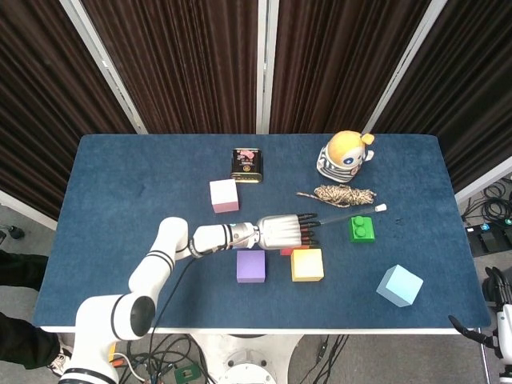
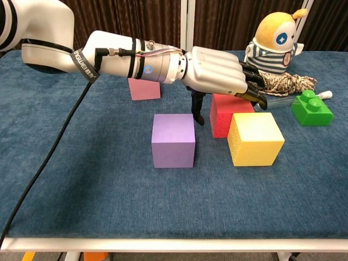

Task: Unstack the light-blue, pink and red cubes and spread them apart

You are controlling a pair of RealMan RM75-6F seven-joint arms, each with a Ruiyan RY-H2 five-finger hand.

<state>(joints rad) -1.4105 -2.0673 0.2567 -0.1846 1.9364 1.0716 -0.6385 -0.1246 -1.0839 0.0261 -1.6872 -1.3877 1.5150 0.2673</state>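
Observation:
My left hand (image 1: 284,232) (image 2: 217,76) lies flat over the red cube (image 1: 286,251) (image 2: 223,117), palm down. Its fingers reach across the cube's top and its thumb hangs beside the cube's left face. The hand holds nothing. The red cube stands on the table, touching the yellow cube (image 1: 307,265) (image 2: 254,138) in front of it. The pink cube (image 1: 224,195) (image 2: 144,89) stands alone further back left. The light-blue cube (image 1: 399,286) sits alone near the front right edge. Only part of my right hand (image 1: 472,330) shows at the lower right edge.
A purple cube (image 1: 250,266) (image 2: 174,140) stands just left of the red and yellow ones. A green brick (image 1: 362,230) (image 2: 311,107), a rope coil (image 1: 344,194) and a tube lie to the right. A toy figure (image 1: 346,156) and a dark tin (image 1: 247,165) stand at the back.

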